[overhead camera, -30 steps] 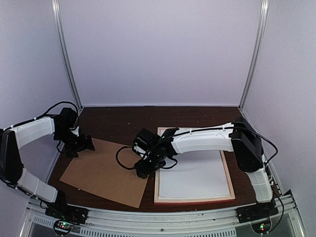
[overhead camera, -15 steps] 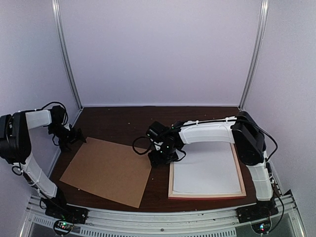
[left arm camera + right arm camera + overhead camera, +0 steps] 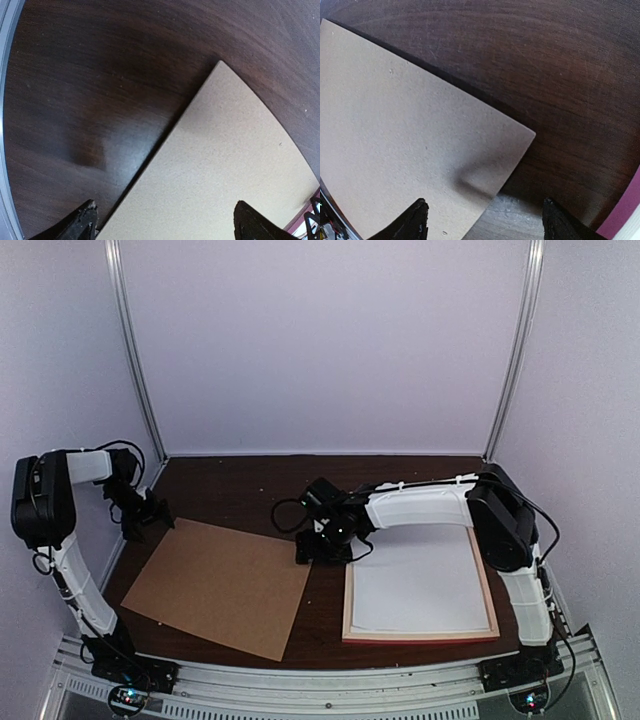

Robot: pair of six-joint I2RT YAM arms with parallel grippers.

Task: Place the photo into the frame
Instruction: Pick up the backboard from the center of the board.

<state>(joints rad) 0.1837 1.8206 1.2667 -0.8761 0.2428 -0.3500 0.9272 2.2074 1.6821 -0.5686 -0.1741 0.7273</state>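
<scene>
top external view: the frame (image 3: 420, 637), pink-rimmed and filled by a white sheet (image 3: 420, 585), lies flat on the dark tabletop (image 3: 240, 490) just to the right of the right gripper (image 3: 318, 546), reaching from there back toward the arm bases. that gripper's jaws stand spread and hold nothing. in the right wrist view they straddle the far-right corner of a brown cardboard board (image 3: 220, 585), which stretches away to the gripper's left. the left gripper (image 3: 140, 515), jaws also spread wide and empty, hangs by the board's far-left corner, with the board to its right.
</scene>
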